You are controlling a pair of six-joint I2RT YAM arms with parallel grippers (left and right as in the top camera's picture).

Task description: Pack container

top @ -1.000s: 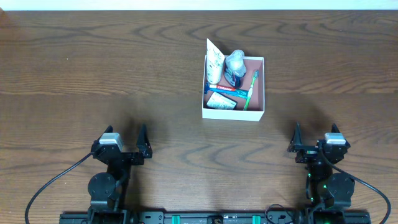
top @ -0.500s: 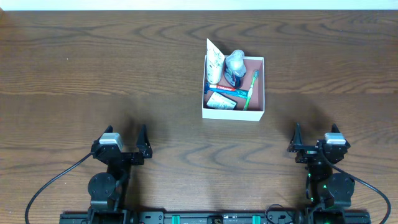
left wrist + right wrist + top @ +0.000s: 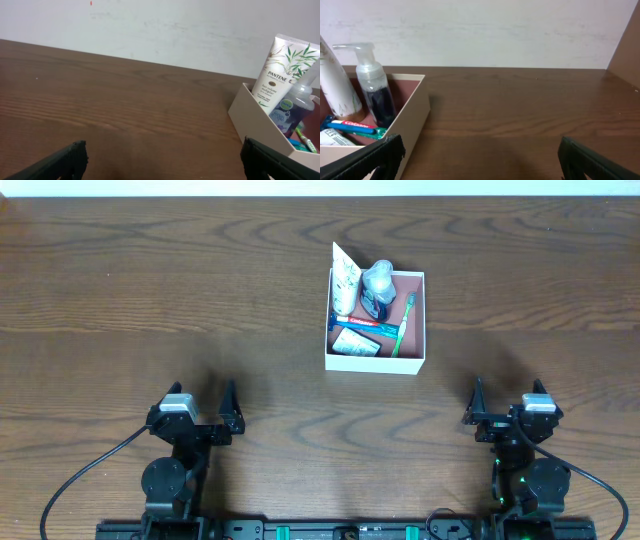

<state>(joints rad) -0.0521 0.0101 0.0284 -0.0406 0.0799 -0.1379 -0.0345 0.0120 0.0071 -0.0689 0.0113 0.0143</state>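
Left gripper [image 3: 162, 150] and right gripper [image 3: 480, 147] are both gaping wide, holding nothing. The square shallow white cardboard container [image 3: 372, 363] is sitting well ahead, between them, looking packed. The tall white plastic tube [image 3: 345, 280] is leaning past the rim, so any nudge risks tipping it out.

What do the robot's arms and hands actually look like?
Both arms are mostly black, with round joints. The left hand and right hand each have two black pointed fingers and a silver-grey block. A black cable loops from each base; green lights glow on the right one.
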